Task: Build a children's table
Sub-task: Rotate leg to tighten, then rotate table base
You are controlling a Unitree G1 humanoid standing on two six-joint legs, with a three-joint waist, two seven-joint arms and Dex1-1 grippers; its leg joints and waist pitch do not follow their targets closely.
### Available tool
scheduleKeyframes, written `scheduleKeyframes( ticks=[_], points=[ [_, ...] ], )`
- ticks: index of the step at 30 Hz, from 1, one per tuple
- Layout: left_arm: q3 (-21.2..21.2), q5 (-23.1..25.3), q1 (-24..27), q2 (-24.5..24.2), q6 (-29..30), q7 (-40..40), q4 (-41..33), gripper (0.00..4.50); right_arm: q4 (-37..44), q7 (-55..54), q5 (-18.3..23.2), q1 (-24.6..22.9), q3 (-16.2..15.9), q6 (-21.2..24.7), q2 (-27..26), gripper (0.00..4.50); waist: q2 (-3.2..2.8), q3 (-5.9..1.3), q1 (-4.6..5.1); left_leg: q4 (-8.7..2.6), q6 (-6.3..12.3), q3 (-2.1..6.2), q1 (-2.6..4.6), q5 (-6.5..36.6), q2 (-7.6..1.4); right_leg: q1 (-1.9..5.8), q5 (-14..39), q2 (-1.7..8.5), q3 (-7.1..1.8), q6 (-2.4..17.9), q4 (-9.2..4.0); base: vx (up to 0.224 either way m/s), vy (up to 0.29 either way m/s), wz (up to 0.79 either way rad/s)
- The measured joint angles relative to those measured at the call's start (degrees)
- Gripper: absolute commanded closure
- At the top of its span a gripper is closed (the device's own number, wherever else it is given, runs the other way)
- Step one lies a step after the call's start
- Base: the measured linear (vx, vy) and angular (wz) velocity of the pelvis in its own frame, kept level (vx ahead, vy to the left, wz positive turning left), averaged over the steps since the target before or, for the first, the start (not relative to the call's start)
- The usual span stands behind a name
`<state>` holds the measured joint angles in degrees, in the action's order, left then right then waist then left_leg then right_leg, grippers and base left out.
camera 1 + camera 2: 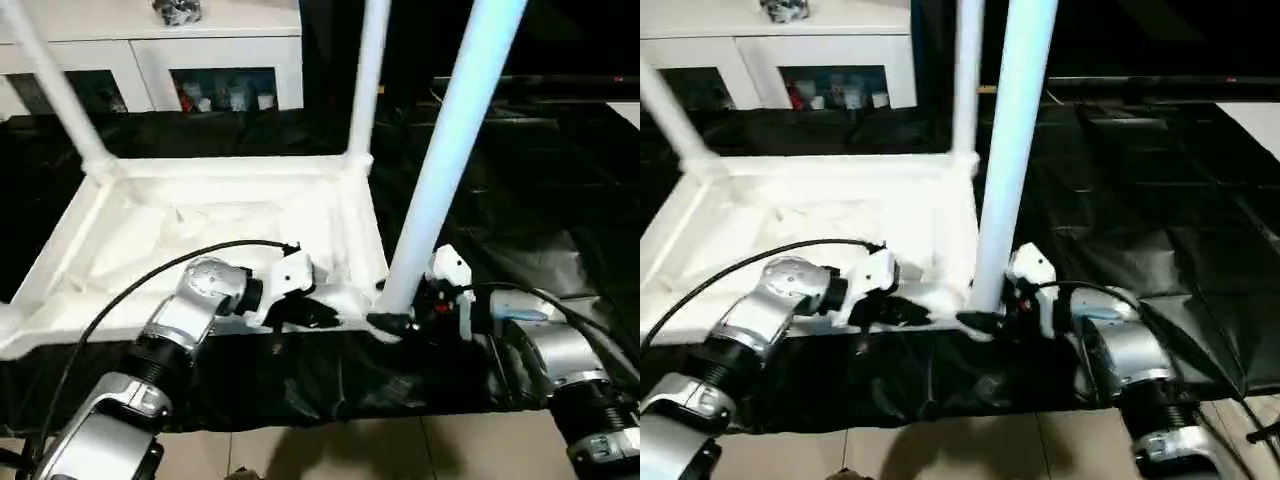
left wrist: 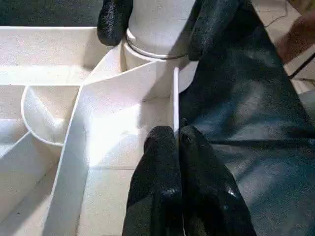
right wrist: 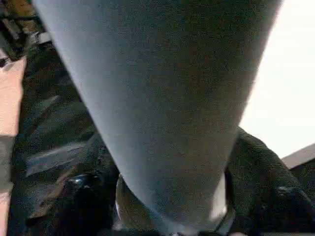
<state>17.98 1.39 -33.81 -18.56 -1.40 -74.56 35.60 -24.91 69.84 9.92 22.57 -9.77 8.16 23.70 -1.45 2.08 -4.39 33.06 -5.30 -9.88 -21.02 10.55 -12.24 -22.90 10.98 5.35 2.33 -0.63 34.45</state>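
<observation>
White plastic pretty much everywhere you looked: the children's table lay upside down on black sheeting, ribbed underside facing up, with legs sticking up at three of its corners. You had the near-right leg standing in its corner socket, and your right gripper was wrapped around the base of it, one black finger on each side of the collar. That reads as a hold on the leg, jaws spread about as wide as the leg is thick. From your right wrist camera the leg rose big and close between the two fingers.

Your left gripper was pinched closed, one fingertip on each side of the thin side wall of the tabletop, just short of that same corner. From the head camera you could see both silver forearms coming in low from each side and meeting at that near-right corner, left gripper over the table's rim.

Behind the table stood a white cabinet with glass doors, small colourful stuff inside and a dark object on top. Beige floor tiles showed along the near edge.
</observation>
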Motion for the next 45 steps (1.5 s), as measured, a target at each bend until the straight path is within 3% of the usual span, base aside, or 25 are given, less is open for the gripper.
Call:
scheduleKeyframes(
  ticks=[6, 14, 16, 24, 29, 30, 32, 34, 37, 41, 45],
  points=[
    [0.09, -0.18, 0.00, -0.27, -0.37, -1.20, 0.20, 4.50, 0.00, 1.51, 0.45, 0.00, -0.34, 0.29, 0.26, 2.02, 0.00, 0.00, -0.54, 0.05, 0.00, 0.00, 0.02, 0.00, -0.06, -0.02, 0.00, -0.02, 0.01, 0.00, 0.10, 0.000, 0.000, 0.00],
    [-0.13, -0.47, -0.01, 0.37, -0.56, -0.23, 0.75, 4.50, 1.21, -0.87, 0.74, -1.23, 0.93, 1.47, -1.18, 2.05, 0.01, 0.00, -0.57, 0.06, -0.01, -0.01, 0.03, 0.00, -0.10, -0.03, 0.00, -0.05, 0.01, 0.00, 0.15, 0.000, 0.000, 0.00],
    [-1.32, 0.14, -0.19, 1.24, 0.18, 3.78, 1.76, 4.50, 1.00, -8.32, 0.57, -2.15, 3.45, 1.74, -4.62, 2.06, 0.03, 0.00, -0.42, 0.15, -0.03, -0.02, 0.04, -0.01, -0.08, -0.01, 0.00, -0.04, -0.06, 0.00, 0.35, 0.000, 0.000, 0.00],
    [-2.67, 4.07, -1.93, 7.78, 3.65, 19.55, 4.26, 4.50, -4.67, -38.15, -1.86, -0.15, 11.04, -1.10, -17.34, 2.07, 0.07, -0.01, 1.77, 0.08, -0.07, 0.04, 0.23, -0.01, 0.25, -0.01, -0.09, 0.02, -0.18, -0.05, 0.41, 0.000, 0.000, 0.00],
    [-3.00, 5.17, -2.67, 9.83, 4.21, 23.79, 5.28, 4.50, -5.60, -47.69, -4.98, 1.22, 11.67, -2.22, -20.56, 2.07, -0.22, -0.09, 2.06, -0.03, -0.08, 0.08, 0.05, -0.01, 0.28, -0.02, -0.17, 0.02, -0.15, 0.08, 0.38, 0.000, 0.000, 0.00],
    [-3.09, 5.18, -2.80, 10.05, 4.20, 24.10, 5.53, 4.50, -5.60, -48.40, -6.12, 1.31, 11.42, -2.63, -20.70, 2.07, -0.36, -0.11, 2.09, -0.04, -0.08, 0.08, 0.03, -0.01, 0.29, -0.02, -0.15, 0.02, -0.16, 0.05, 0.35, 0.000, 0.000, 0.00],
    [-3.13, 5.19, -2.81, 10.20, 4.18, 24.27, 5.56, 4.50, -5.60, -48.66, -7.37, 1.31, 11.26, -3.06, -20.69, 1.37, -0.51, -0.14, 2.08, -0.06, -0.07, 0.08, 0.01, -0.01, 0.29, -0.02, -0.12, 0.02, -0.15, 0.00, 0.33, 0.000, 0.000, 0.00],
    [-3.14, 5.25, -2.82, 10.22, 4.01, 24.26, 5.56, 4.50, -5.60, -48.65, -7.99, 1.30, 10.97, -3.23, -20.63, 1.37, -0.55, -0.13, 2.09, -0.08, -0.07, 0.08, 0.01, -0.01, 0.29, -0.02, -0.11, 0.02, -0.14, -0.01, 0.31, 0.000, 0.000, 0.00],
    [-3.13, 5.57, -2.82, 10.28, 3.81, 24.29, 5.56, 4.50, -5.60, -48.64, -8.41, 1.30, 10.48, -3.31, -20.51, 0.94, -0.54, -0.12, 2.13, -0.08, -0.07, 0.08, 0.02, -0.01, 0.29, -0.02, -0.11, 0.02, -0.14, -0.01, 0.29, 0.000, 0.000, 0.00],
    [-2.59, 5.75, -2.82, 10.30, 3.02, 24.08, 5.36, 4.50, -4.97, -45.53, -8.50, 0.85, 8.20, -4.09, -17.31, 0.84, -0.41, -0.04, 1.92, -0.09, -0.07, 0.08, -0.01, -0.01, 0.28, -0.02, -0.11, 0.04, -0.12, -0.03, 0.22, 0.000, 0.000, 0.00],
    [-1.62, 5.71, -2.51, 10.28, 2.38, 22.63, 3.83, 4.50, 0.37, -34.90, -6.24, -3.46, 8.57, -5.11, -9.88, 0.84, -0.39, -0.03, 0.57, -0.08, -0.02, 0.07, -0.08, -0.02, 0.26, -0.04, -0.06, 0.03, -0.06, -0.10, -0.05, 0.000, 0.000, 0.00]
  ],
)
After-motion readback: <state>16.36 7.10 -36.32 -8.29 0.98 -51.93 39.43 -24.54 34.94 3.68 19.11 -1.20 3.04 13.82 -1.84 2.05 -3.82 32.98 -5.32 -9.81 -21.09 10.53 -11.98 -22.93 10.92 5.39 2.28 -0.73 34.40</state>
